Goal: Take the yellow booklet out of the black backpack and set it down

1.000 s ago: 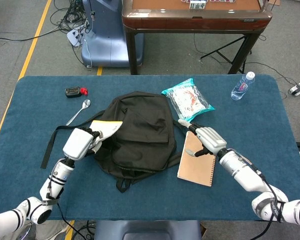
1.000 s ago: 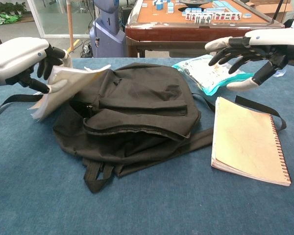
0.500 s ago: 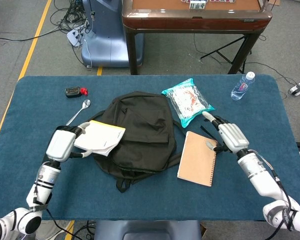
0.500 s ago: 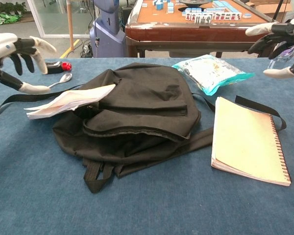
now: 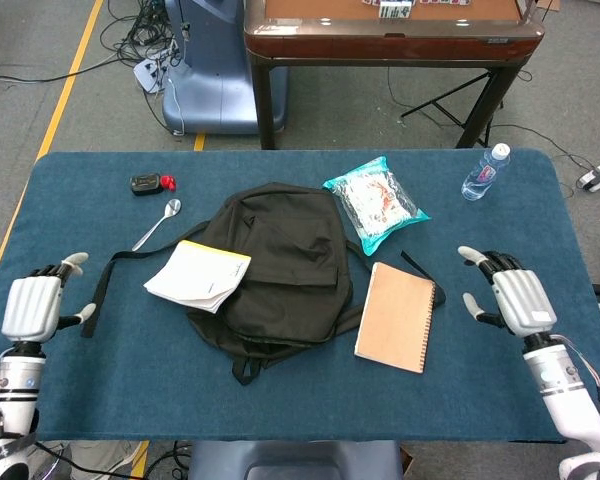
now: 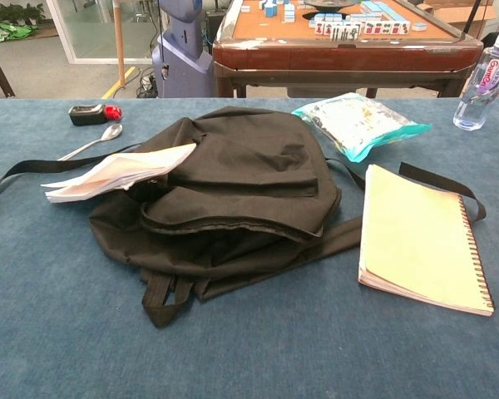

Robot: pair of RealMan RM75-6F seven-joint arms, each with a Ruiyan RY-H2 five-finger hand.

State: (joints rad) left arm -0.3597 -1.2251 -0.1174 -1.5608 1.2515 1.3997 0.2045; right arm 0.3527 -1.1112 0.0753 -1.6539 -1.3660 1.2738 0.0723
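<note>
The black backpack (image 5: 276, 262) lies flat at the middle of the blue table (image 5: 280, 400). The yellow booklet (image 5: 198, 276), white with a yellow edge, rests on the backpack's left side, half over the table; in the chest view the booklet (image 6: 116, 170) lies loose on the bag (image 6: 233, 191). My left hand (image 5: 35, 305) hovers at the table's left edge, fingers spread, holding nothing. My right hand (image 5: 510, 297) is at the right side, also spread and holding nothing. Neither hand shows in the chest view.
A tan spiral notebook (image 5: 395, 316) lies right of the backpack over a strap. A snack bag (image 5: 375, 203), water bottle (image 5: 485, 172), spoon (image 5: 158, 222) and small black-and-red device (image 5: 151, 184) sit farther back. A wooden table (image 5: 390, 30) stands behind.
My left hand let go of the booklet and drew back to the left edge. My right hand pulled away rightward from the notebook. The booklet stays lying on the backpack.
</note>
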